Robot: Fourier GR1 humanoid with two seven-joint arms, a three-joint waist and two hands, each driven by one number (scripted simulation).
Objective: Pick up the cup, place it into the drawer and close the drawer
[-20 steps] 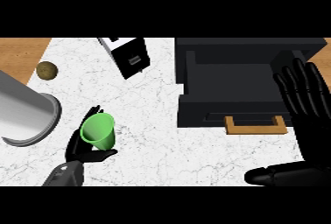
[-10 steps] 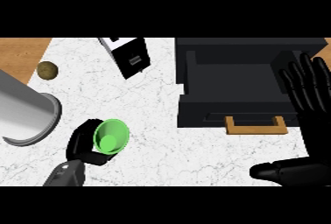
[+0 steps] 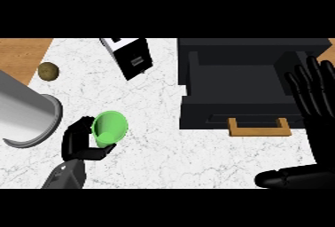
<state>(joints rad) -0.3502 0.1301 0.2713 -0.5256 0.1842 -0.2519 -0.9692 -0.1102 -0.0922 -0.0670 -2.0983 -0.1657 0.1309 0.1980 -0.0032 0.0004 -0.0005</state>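
Cup (image 3: pixel 108 127) sits in the left hand (image 3: pixel 81 144) at the lower left of the counter (image 3: pixel 163 146) — fingers curled round its green wall, thumb tucked under, the open mouth tipped toward the view. That settles which arm does the carrying. The drawer (image 3: pixel 245 84) lies well off to the cup's right and a little farther from the robot, pulled out of its black cabinet, its bay dark and open from above, its wooden handle (image 3: pixel 259 127) on the near edge.

So the move to come is, by my reading, a sideways carry to the right over bare marble — nothing stands on that stretch. The near wall of the drawer, just behind the handle, is the edge to get over; I'd say the cup needs some height before crossing it.

Right hand (image 3: pixel 316 95) rests over the drawer's right side, fingers straight and spread — it may crowd that side of the bay. Close on the cup's left sits a big steel pot (image 3: pixel 23 115). A black box (image 3: pixel 131 55) stands beyond the path.
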